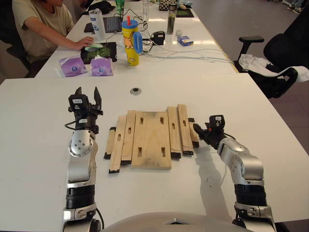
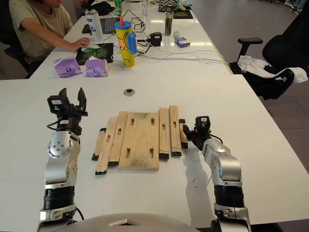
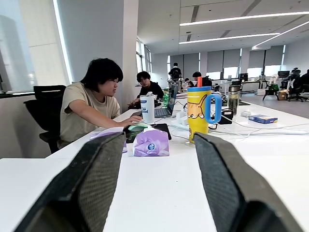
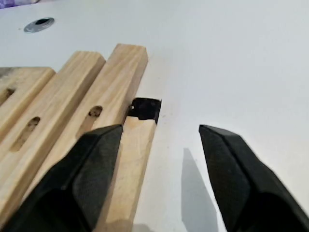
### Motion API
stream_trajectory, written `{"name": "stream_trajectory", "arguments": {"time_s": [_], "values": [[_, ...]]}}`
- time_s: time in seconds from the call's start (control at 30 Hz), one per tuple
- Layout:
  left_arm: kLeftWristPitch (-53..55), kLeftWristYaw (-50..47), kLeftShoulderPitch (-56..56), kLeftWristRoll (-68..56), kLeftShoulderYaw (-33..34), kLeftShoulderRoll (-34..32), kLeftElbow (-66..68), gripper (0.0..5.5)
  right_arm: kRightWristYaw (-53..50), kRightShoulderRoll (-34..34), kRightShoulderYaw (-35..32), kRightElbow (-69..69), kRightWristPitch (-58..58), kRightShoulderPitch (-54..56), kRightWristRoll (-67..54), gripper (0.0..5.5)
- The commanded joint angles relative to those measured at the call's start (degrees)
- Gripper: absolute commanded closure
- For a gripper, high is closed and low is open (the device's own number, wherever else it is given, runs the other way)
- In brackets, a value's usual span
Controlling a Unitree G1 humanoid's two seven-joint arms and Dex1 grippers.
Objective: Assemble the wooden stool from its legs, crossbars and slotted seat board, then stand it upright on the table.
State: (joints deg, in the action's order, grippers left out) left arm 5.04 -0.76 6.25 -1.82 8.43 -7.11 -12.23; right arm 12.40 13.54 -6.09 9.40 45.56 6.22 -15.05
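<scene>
Left gripper (image 1: 88, 92) is hovering wide open and empty, left of the parts. Legs and crossbars (image 1: 118, 140) are lying flat on the table (image 1: 251, 96), flanking the slotted seat board (image 1: 153, 140) on both sides. Right gripper (image 4: 159, 140) is standing open, empty, straddling the edge of the outermost short piece (image 4: 133, 159). Judgement: assembly is not begun; the first pick is calling for lowering and closing on that piece

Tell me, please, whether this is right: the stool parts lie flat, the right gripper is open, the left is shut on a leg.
No: the left gripper is open and empty, as the left wrist view shows. The rest is right.
</scene>
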Motion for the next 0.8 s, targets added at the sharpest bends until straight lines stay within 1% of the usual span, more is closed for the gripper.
{"name": "stream_trajectory", "arguments": {"time_s": [0.03,0.13,0.3,0.5,0.63,0.8], "values": [[0.9,0.5,-0.6,-0.4,-0.1,-0.1,-1.1,2.84,1.1,1.6,2.0,0.6,2.5,-0.3,0.4,2.55],[0.9,0.7,-0.7,-0.5,0.1,-0.2,-0.8,2.84,2.4,2.0,3.3,-1.1,2.6,0.0,0.5,2.55],[1.1,0.9,-0.1,-1.3,0.8,0.0,0.6,2.84,3.3,4.7,6.1,-3.4,3.2,-0.1,3.0,2.55],[1.4,0.8,0.3,-1.8,1.2,-0.1,0.9,2.84,2.5,5.8,5.9,-5.9,2.3,0.7,5.0,2.55],[1.7,0.9,0.3,-1.8,1.2,-0.1,0.8,2.84,2.7,4.6,5.7,-5.1,4.3,0.7,3.6,2.55],[2.3,1.1,0.7,-2.0,1.1,-0.2,0.6,2.84,2.5,4.4,6.4,-5.7,4.3,0.3,4.0,3.29]]}}
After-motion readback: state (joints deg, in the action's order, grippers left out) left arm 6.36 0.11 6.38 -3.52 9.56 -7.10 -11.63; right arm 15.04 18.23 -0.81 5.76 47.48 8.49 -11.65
